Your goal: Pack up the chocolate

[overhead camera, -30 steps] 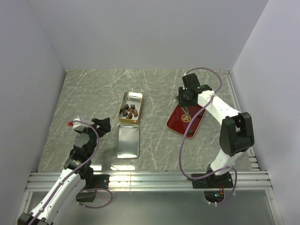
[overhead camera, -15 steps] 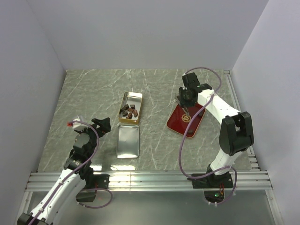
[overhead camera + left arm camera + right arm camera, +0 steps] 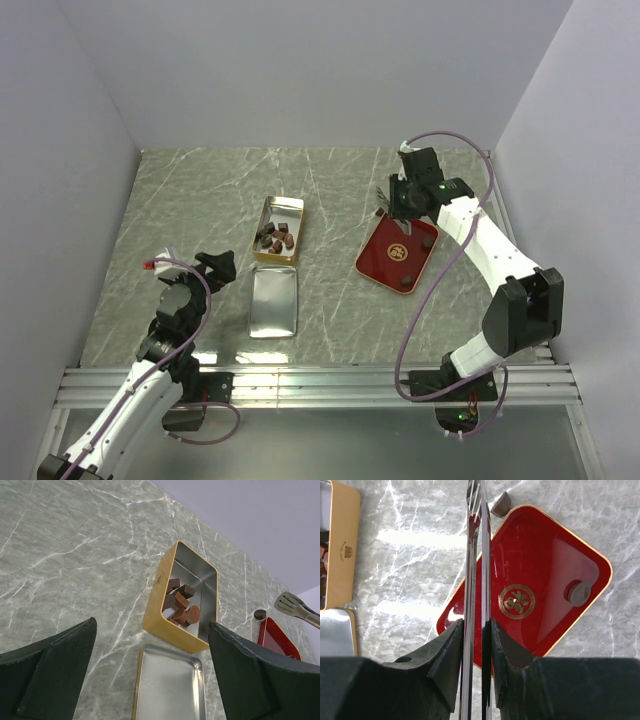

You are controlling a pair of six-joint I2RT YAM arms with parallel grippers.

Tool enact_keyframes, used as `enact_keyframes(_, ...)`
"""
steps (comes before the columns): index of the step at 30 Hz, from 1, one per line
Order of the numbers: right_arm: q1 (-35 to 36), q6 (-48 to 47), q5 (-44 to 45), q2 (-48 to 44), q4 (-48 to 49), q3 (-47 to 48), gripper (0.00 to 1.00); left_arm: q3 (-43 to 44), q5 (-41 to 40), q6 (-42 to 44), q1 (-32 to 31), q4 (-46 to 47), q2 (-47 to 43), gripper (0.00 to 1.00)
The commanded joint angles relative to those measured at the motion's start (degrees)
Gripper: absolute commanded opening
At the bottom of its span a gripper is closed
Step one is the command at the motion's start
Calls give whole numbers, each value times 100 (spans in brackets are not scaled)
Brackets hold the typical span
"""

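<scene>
Several chocolate chunks [image 3: 181, 605] lie in the open gold tin [image 3: 279, 208], which also shows in the left wrist view [image 3: 170, 632]. One dark chunk [image 3: 501, 504] lies on the table just off the far corner of the red tray [image 3: 545, 555]. A round piece [image 3: 580, 593] sits on the tray near its front corner [image 3: 404, 283]. My right gripper [image 3: 477, 622] is shut on metal tongs [image 3: 475, 510], whose tips hover close to the chunk off the tray. My left gripper [image 3: 152, 625] is open and empty, near the tin's lid.
The tin's silver lid [image 3: 273, 302] lies flat in front of the tin. The red tray [image 3: 375, 262] sits right of centre. Grey walls close in the table on the left, back and right.
My right arm has lifted the tongs higher. The left arm has not moved.
</scene>
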Motion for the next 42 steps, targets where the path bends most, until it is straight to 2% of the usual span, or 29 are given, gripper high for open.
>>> enact_keyframes(1, 26, -34, 43, -98, -39, 172, 34, 0, -38, -33, -18, 105, -64, 99)
enact_keyframes(12, 26, -8, 44, 87, 40, 66, 48, -9, -38, -33, -27, 96, -82, 100)
enact_keyframes(25, 8, -104, 123, 684, -30, 145, 49, -9, -55, -33, -44, 87, -99, 99)
enact_keyframes(42, 0, -236, 71, 711, -487, 348, 49, 0, -82, -42, -80, 26, -170, 99)
